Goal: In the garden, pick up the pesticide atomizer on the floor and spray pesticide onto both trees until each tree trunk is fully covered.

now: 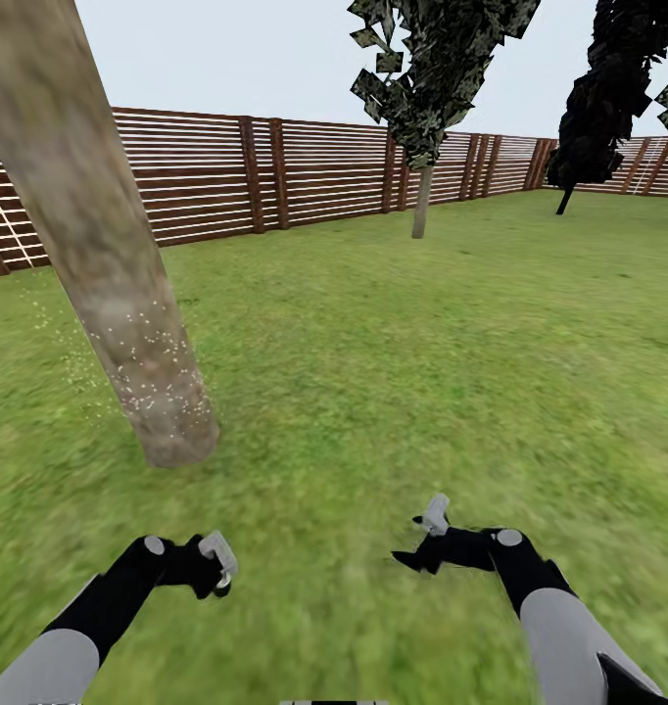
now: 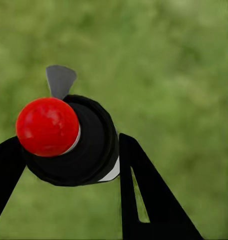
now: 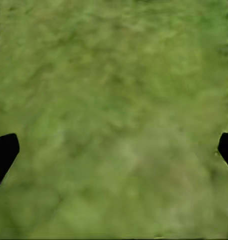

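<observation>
Nearest the camera in the head view, both black-and-grey arms reach forward low over the grass lawn [image 1: 393, 372]. The left gripper [image 1: 216, 568] is closed on the pesticide atomizer [image 1: 219, 558], which shows there as a small pale grey piece at the fingertips; in the left wrist view the atomizer [image 2: 68, 142] sits clamped between the two black fingers [image 2: 144, 200], a black rounded body with a glossy red ball on one side, a grey tab sticking out behind it and a sliver of white at its edge, all held above blurred green grass. The right gripper [image 1: 420, 543] hangs empty over the lawn with its jaws spread wide; the right wrist view shows only its two dark fingertips [image 3: 3, 155] at opposite edges with bare grass between them. Just ahead and to the left stands the thick, pale grey-tan mottled tree trunk [image 1: 99, 245], leaning in the picture, its base planted in the grass; fine white specks [image 1: 143, 362] dot its lower part and the air and grass just beside it. Farther off, near the fence, stands a second tree [image 1: 427, 88] with a pale trunk and jagged dark green leaves. To the right a thin dark-trunked black tree [image 1: 603, 98] stands in the far corner. The brown horizontal-slat wooden fence [image 1: 314, 171] closes the garden under a pale sky.
</observation>
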Motion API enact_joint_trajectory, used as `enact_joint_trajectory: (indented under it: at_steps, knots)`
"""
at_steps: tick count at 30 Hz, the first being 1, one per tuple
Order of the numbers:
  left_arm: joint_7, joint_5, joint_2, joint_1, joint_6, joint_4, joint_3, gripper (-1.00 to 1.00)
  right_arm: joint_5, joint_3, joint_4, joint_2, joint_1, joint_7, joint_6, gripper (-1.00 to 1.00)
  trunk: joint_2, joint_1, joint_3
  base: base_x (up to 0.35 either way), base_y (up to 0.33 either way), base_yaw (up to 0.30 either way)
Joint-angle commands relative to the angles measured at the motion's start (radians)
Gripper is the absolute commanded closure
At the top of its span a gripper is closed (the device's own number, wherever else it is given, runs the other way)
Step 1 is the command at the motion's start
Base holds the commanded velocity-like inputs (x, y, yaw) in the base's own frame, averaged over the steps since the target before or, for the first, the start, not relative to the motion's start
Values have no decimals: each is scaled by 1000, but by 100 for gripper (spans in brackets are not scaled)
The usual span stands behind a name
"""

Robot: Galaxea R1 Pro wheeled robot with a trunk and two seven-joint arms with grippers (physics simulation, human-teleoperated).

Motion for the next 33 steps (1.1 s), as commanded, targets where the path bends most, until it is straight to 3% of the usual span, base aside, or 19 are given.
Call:
enact_joint_trajectory:
  at_steps: [1, 2, 3, 4, 5, 6, 7, 8, 9, 11, 12, 13, 14, 17, 22, 27, 29, 31, 33]
  knots:
    - [4, 18, -2, 0, 0, 0, 22, 100, 0, -93, 1, -9, 2, -87, -1, -100, 0, 0, 0, 0, 0, 0]
    - [8, 39, -4, 4, 0, 0, 47, 100, 0, -170, 1, -13, 8, -190, -3, -100, 0, 0, 0, 0, 0, 0]
    - [44, 94, -7, 19, -9, 1, 100, 100, -1, -258, 2, -16, 55, -366, -21, -100, 0, 0, 0, 0, 0, 0]
    - [105, 141, -9, 40, -56, 1, 140, 100, -2, -296, 3, -17, 99, -455, -63, -100, 0, 0, 0, 0, 0, 0]
    - [169, 179, -10, 60, -117, 5, 168, 100, -2, -325, 3, -18, 134, -500, -110, -100, 0, 0, 0, 0, 0, 0]
    - [288, 250, -13, 87, -217, 56, 207, 100, -2, -404, 3, -17, 197, -533, -195, -100, 0, 0, 0, 0, 0, 0]
    - [368, 293, -14, 97, -275, 107, 222, 100, -2, -462, 2, -17, 231, -544, -251, -100, 0, 0, 0, 0, 0, 0]
    - [485, 346, -16, 104, -364, 209, 232, 100, -1, -548, -3, -18, 278, -552, -314, -100, 0, 0, 0, 0, 0, 0]
    - [564, 371, -17, 106, -419, 274, 236, 100, 0, -600, -7, -19, 297, -555, -333, -100, 0, 0, 0, 0, 0, 0]
    - [650, 391, -18, 107, -466, 350, 238, 100, 1, -672, -10, -20, 311, -557, -344, -100, 0, 0, 0, 0, 0, 0]
    - [663, 394, -24, 107, -472, 363, 238, 100, 1, -689, -14, -21, 313, -558, -346, -100, 0, 0, 0, 0, 0, 0]
    - [676, 395, -50, 107, -471, 364, 243, 100, 1, -706, -16, -21, 315, -558, -348, -100, 0, 0, 0, 0, 0, 0]
    - [688, 404, -54, 107, -473, 363, 243, 100, 2, -708, -11, -20, 321, -557, -348, -100, 0, 0, 0, 0, 0, 0]
    - [709, 451, -57, 107, -478, 373, 241, 100, 1, -708, -3, -18, 355, -557, -351, -100, 0, 0, 0, 0, 0, 0]
    - [708, 457, -57, 108, -480, 375, 241, 100, 1, -707, 9, -16, 374, -556, -373, -100, 0, 0, 6, 0, 0, -44]
    - [709, 458, -58, 109, -480, 375, 241, 100, 6, -707, 41, -16, 375, -555, -374, -100, 21, -12, 31, 0, 0, -70]
    - [709, 460, -66, 109, -480, 376, 240, 100, 8, -707, 71, -16, 400, -555, -417, -100, 35, -20, 40, 0, 0, -77]
    - [709, 460, -70, 109, -480, 376, 240, 100, 8, -707, 115, -16, 453, -555, -576, -100, 49, -28, 49, 0, 0, -80]
    - [709, 460, -70, 109, -480, 377, 241, 100, 8, -706, 130, -14, 466, -555, -619, -100, 63, -35, 59, 0, 0, -47]
